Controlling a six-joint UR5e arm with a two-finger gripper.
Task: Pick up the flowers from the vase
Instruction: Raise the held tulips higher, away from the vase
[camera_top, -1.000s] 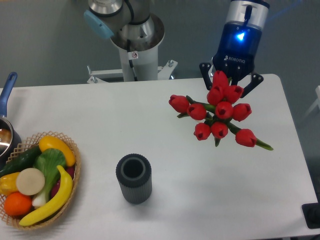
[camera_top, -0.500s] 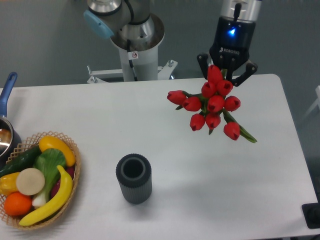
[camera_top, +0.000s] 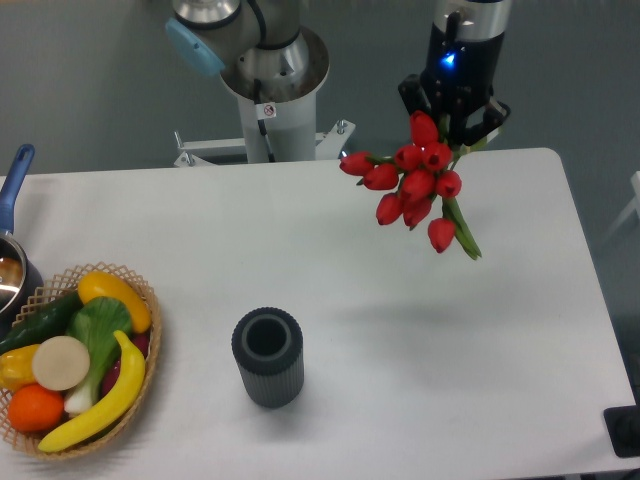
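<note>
gripper (camera_top: 452, 122): at the far right of the table, above the back edge; black body with a blue light, pointing down; fingers clamped on the stems of the flowers.

flowers (camera_top: 415, 186): bunch of red tulip buds with green stems and leaves, held in the air under the gripper, clear of the table top; buds spread down and to the left, one bud and a green leaf hanging lowest to the right; a faint shadow lies on the table below.

vase (camera_top: 267, 356): dark grey ribbed cylinder, upright, round mouth open and holding nothing; stands on the table near the front, left of centre, well apart from the flowers.

table (camera_top: 330, 270): white top with rounded corners.

basket (camera_top: 148, 350): woven, at the front left corner; holds a banana, an orange, a yellow pepper, a cucumber, a green leafy item and a pale round slice.

pot (camera_top: 14, 262): at the left edge, blue handle pointing back; only partly in view.

arm base (camera_top: 272, 75): grey column behind the table, centre left.
</note>
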